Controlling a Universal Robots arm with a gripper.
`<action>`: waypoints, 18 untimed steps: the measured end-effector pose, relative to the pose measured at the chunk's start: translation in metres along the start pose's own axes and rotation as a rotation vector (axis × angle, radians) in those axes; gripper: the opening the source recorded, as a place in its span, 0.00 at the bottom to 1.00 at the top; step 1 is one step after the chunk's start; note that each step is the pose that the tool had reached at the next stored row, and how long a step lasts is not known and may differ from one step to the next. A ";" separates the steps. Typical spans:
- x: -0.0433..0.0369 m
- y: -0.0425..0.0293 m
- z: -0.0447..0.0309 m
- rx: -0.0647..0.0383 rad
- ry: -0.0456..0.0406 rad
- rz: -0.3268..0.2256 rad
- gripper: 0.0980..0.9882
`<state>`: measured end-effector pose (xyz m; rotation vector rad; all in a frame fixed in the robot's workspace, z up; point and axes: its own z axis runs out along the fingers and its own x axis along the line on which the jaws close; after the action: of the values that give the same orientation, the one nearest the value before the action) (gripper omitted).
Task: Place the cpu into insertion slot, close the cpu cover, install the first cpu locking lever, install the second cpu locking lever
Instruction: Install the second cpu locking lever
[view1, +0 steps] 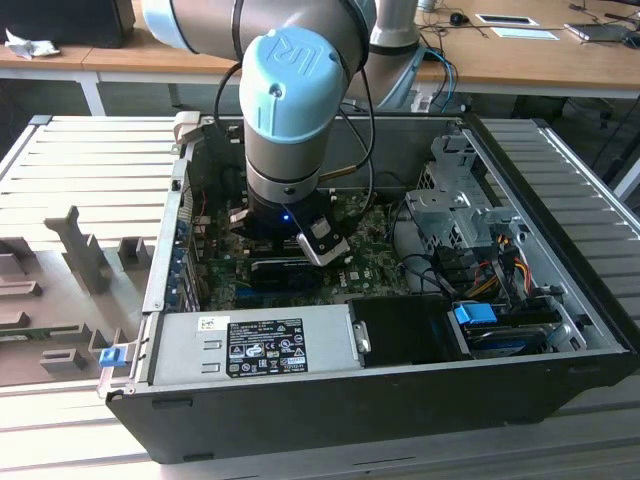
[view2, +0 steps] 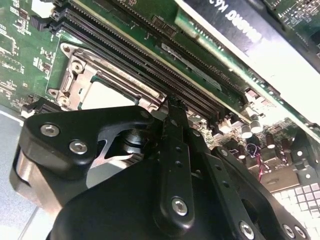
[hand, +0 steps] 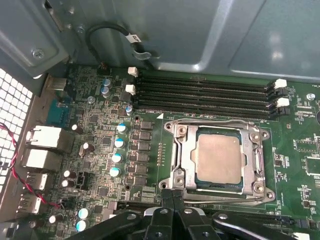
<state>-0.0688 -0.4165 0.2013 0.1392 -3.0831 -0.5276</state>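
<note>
I've got the cpu (hand: 218, 159) seated in its socket on the green motherboard (hand: 100, 145), its pale matte metal top square and flat in the first wrist view. The cpu cover (hand: 181, 160), a stamped silvery-grey frame with a square window, lies flat around it, rim framing the chip. In the second wrist view I catch just a corner of that frame (view2: 75, 67) and a sliver of the chip (view2: 107, 95) past the black knuckles of my gripper (view2: 172, 107). My gripper's (hand: 172, 196) fingers are pressed together with nothing between them, tips touching down at the socket's near edge, roughly seven o'clock from the chip. Beyond the socket, at twelve o'clock, four long black memory slots (hand: 205, 95) with white latches. From the exterior view I see the arm's grey and pale blue wrist (view1: 290, 110) plunged into the open black computer case (view1: 330, 400).
</note>
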 end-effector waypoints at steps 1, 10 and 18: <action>0.0000 -0.0006 0.0015 -0.003 -0.0003 0.000 0.01; 0.0009 -0.0018 0.0078 -0.034 -0.0030 -0.001 0.01; 0.0048 -0.0002 0.0116 -0.046 -0.0041 -0.001 0.01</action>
<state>-0.0739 -0.4133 0.1903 0.1399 -3.0723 -0.5986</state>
